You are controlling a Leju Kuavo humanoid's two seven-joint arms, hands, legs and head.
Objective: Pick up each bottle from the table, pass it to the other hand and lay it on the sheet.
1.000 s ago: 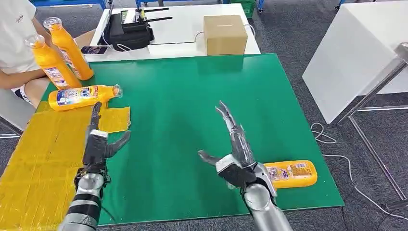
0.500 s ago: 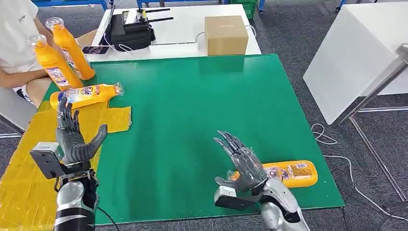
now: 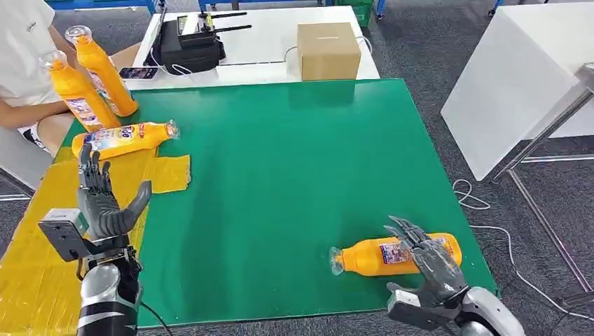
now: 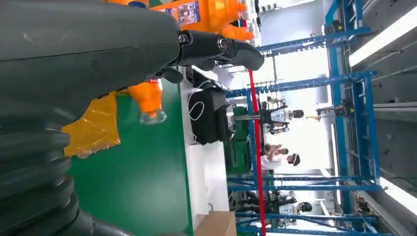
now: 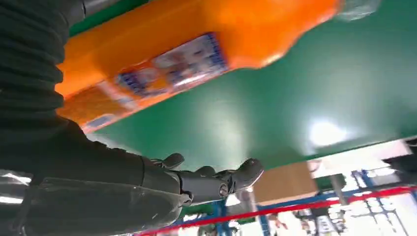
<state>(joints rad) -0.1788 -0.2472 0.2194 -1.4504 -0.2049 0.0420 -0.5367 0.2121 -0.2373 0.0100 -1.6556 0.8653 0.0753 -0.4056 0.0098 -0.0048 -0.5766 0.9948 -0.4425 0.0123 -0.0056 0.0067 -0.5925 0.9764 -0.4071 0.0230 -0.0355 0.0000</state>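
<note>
From the head view, the large green table mat [image 3: 280, 175] serves as the landmark: an orange plastic bottle with a printed label and clear cap [image 3: 392, 255] lies on its side near the mat's near right corner, cap pointing toward the mat's middle. The right hand [image 3: 429, 262] hovers at this bottle's far end, its dark fingers spread and curved over the label end, holding nothing that can be made out. The left hand [image 3: 101, 203] is raised above the crinkled yellow sheet [image 3: 49, 210] that covers the mat's near left part, fingers apart and pointing up, palm bare. A second orange bottle lying on its side [image 3: 125, 138] rests at the sheet's far edge, and two upright orange bottles [image 3: 87, 78] stand at the mat's far left corner beside a seated person in a white shirt [image 3: 21, 63]. Past the mat's far edge, a brown cardboard box [image 3: 328, 50] sits on a white table [image 3: 259, 42]. In the left wrist view, the left hand's fingers [image 4: 216, 49] are loosely extended with nothing between them, the yellow sheet and a bottle's neck beyond. In the right wrist view, the orange bottle lies across the green mat just beside the open right hand's fingers [image 5: 216, 179].
</note>
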